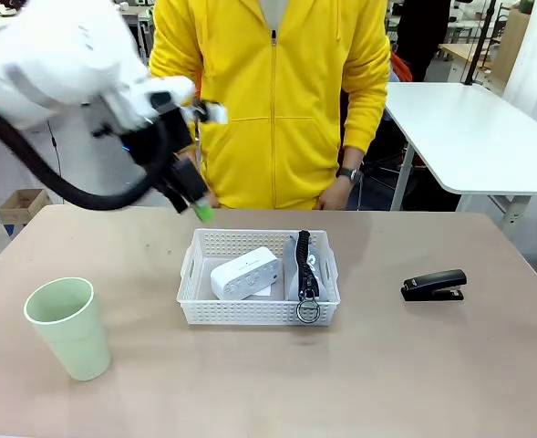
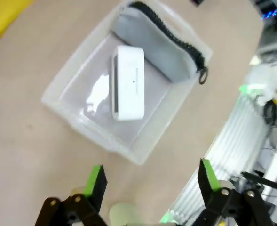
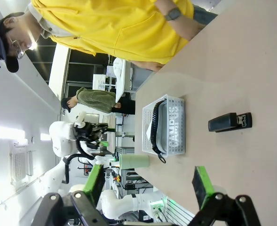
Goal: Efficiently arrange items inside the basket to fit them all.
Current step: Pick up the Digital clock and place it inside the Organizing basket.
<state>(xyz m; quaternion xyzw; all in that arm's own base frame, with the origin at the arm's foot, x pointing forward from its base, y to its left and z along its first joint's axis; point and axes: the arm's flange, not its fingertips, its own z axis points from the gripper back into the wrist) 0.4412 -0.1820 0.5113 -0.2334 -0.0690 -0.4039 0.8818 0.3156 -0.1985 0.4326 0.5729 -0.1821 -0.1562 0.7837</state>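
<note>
Basket [image 1: 188,301] crowded — box [image 1: 245,274] mid-left, pouch [image 1: 306,265] on edge along right wall, some bare floor beside box. Open table [image 1: 387,365] all round cup [image 1: 67,327], stapler [image 1: 434,285] — left gripper [image 1: 201,212] hangs over basket's far-left corner.

Basket [image 1: 250,313]: white moulded plastic with perforated walls and a smooth floor. Zip pouch [image 2: 162,52]: matt grey cloth, with a black zipper [image 1: 303,260] and a metal ring [image 1: 306,312]. Box [image 1: 245,274]: white, smooth, faintly glossy. Cup [image 1: 67,328]: matt pale green plastic. Stapler [image 1: 435,284]: black, slight sheen. Table [image 1: 387,365]: smooth, matt beige top.
</note>
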